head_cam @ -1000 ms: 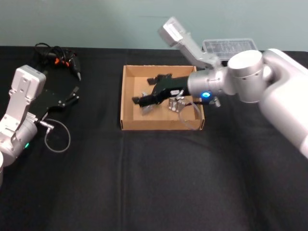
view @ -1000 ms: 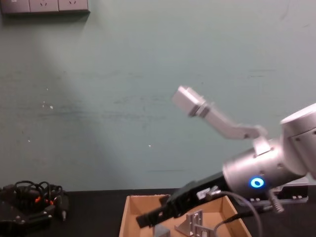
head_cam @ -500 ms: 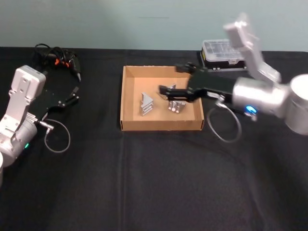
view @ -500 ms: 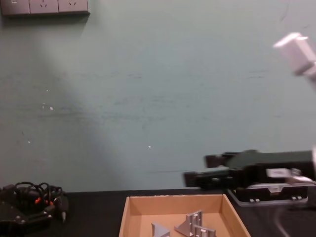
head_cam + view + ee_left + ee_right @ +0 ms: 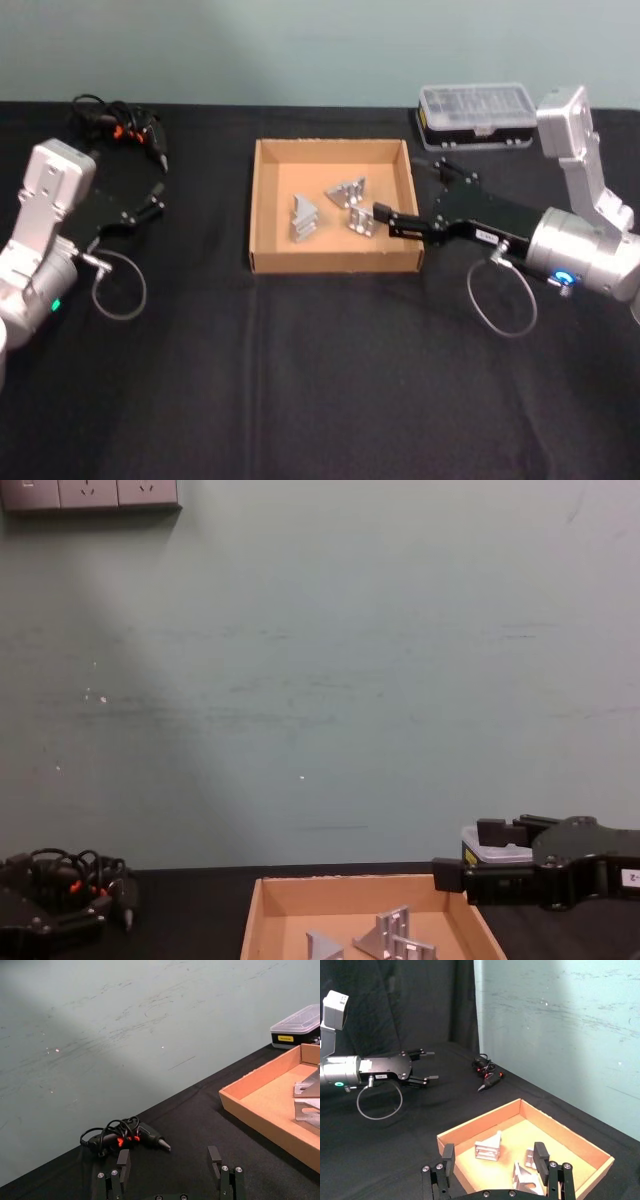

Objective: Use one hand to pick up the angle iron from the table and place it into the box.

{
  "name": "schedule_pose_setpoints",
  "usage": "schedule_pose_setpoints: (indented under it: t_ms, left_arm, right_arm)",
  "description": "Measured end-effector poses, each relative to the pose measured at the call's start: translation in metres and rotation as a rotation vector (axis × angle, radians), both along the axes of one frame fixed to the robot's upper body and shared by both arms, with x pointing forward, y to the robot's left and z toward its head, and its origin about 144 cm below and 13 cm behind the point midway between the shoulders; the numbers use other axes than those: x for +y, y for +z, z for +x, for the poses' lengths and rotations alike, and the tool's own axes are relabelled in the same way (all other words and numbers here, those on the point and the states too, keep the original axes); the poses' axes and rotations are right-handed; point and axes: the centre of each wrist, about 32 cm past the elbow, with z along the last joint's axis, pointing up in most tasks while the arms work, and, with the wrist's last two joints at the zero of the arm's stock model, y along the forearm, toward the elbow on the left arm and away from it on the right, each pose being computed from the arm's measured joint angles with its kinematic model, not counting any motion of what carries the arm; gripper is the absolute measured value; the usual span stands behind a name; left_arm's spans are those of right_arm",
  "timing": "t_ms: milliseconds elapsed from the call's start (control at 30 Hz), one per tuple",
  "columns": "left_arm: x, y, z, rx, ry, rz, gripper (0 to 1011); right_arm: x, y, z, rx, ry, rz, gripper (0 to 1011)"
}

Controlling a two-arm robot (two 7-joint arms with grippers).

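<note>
Right gripper [image 5: 408,201] pulled back out of the box [image 5: 262,200] to its right wall, fingers still apart and empty; the same angle irons still lying inside.

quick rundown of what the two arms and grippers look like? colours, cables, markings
Both arms are silver-grey with white box-shaped modules. The right gripper is black and two-fingered, with a small white label on its body, a silver cylindrical wrist with a blue light, and a grey cable loop hanging beside it. The left gripper is also black and two-fingered, with a similar grey cable loop; its wrist shows a small green light.
</note>
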Motion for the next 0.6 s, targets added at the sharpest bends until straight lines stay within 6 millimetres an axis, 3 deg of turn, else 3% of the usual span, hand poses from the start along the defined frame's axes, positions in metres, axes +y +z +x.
schedule_pose_setpoints:
  t_ms: [600]
  left_arm:
    - [0.0000, 0.0000, 0.0000, 0.000, 0.000, 0.000, 1000]
  right_arm:
    - [0.0013, 0.0028, 0.0010, -0.011, 0.003, -0.002, 1000]
